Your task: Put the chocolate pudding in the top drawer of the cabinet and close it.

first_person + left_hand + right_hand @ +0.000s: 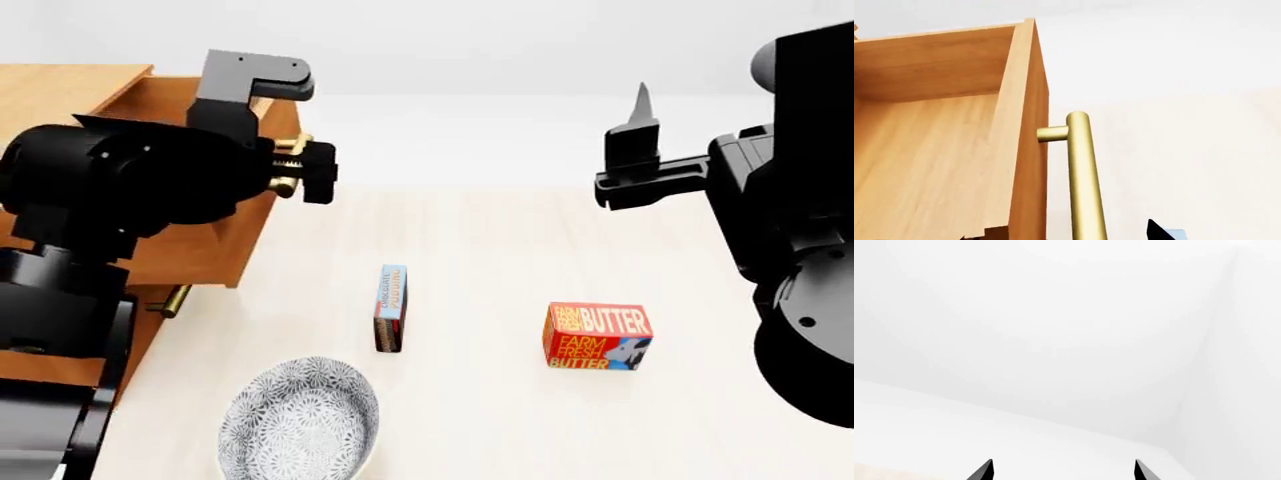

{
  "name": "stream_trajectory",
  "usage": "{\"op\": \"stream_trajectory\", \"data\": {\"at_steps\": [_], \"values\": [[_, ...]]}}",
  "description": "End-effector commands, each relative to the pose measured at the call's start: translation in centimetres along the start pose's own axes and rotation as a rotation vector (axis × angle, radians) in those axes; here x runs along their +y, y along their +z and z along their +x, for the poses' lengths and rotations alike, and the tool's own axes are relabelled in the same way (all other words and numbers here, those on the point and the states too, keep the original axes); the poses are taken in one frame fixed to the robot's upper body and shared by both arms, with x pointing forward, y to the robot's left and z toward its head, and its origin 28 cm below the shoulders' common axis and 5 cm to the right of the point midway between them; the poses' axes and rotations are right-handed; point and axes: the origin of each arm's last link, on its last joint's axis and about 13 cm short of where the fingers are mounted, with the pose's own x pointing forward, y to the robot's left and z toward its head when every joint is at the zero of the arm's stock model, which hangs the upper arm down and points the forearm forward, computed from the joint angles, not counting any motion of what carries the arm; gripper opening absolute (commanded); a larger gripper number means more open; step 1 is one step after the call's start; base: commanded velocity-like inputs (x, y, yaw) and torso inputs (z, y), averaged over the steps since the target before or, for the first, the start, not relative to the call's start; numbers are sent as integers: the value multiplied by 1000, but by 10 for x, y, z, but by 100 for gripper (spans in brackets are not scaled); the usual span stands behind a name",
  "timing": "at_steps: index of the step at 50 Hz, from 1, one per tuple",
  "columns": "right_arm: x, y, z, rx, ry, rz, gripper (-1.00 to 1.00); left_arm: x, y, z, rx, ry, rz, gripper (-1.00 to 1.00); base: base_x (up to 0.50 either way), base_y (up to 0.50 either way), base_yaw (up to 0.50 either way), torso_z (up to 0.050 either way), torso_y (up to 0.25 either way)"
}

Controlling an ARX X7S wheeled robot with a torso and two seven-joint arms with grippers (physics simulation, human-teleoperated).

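Observation:
The chocolate pudding (pixel 391 307), a thin blue and brown box, stands on edge on the pale table, apart from both grippers. At the left is the wooden cabinet (pixel 54 95), its top drawer (pixel 934 150) pulled out and showing a bare wooden inside. My left gripper (pixel 296 165) is at the drawer's brass bar handle (pixel 1084 175). It is open, the bar lies between its fingers, and one dark fingertip (pixel 1157 231) shows beside the bar. My right gripper (pixel 638 125) hangs high over the table's right side, open and holding nothing.
A red-orange Farm Fresh Butter box (pixel 597 336) lies right of the pudding. A patterned grey bowl (pixel 299 420) sits near the front, below the pudding. The lower drawer's brass handle (pixel 174 298) shows under the open drawer.

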Motion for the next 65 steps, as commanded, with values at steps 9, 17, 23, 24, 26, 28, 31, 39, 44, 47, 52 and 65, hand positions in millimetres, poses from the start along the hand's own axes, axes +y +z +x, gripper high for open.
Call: {"op": "stream_trajectory", "data": {"at_steps": [9,17,23,24,26,28,31,39,44,47,52,65], "values": [[2,-1,2,5,6,-4,100,-36,-26,-6,113,-473,-109,100,0,0,0,0,4],[3,-1,2,6,8,-7,100,-46,-27,-12,113,-566,-146,100,0,0,0,0,5],[3,-1,3,7,9,-7,100,-51,-27,-17,111,-615,-152,100,0,0,0,0,6],[3,-1,3,7,9,-7,100,-52,-27,-18,110,-620,-150,100,0,0,0,0,0],[3,-1,3,6,10,-8,100,-54,-27,-21,109,-636,-145,100,0,0,0,0,6],[4,-1,3,6,10,-8,100,-56,-27,-23,109,-647,-142,100,0,0,0,0,5],[4,-1,3,6,12,-7,100,-60,-27,-26,108,-663,-135,100,0,0,0,0,0],[3,-1,3,6,13,-7,100,-67,-26,-33,102,-695,-121,100,0,0,0,0,1],[3,-2,3,6,13,-4,100,-70,-24,-38,88,-701,-105,100,0,0,0,0,0],[2,-2,2,5,12,-4,100,-68,-18,-37,43,-655,-102,100,0,0,0,0,0],[1,-1,2,3,10,0,100,-59,3,-39,-100,-496,-96,100,0,0,0,0,4],[0,-1,-3,-4,8,9,100,-48,61,-84,-406,-252,-63,100,0,-2,-4,0,3]]}}
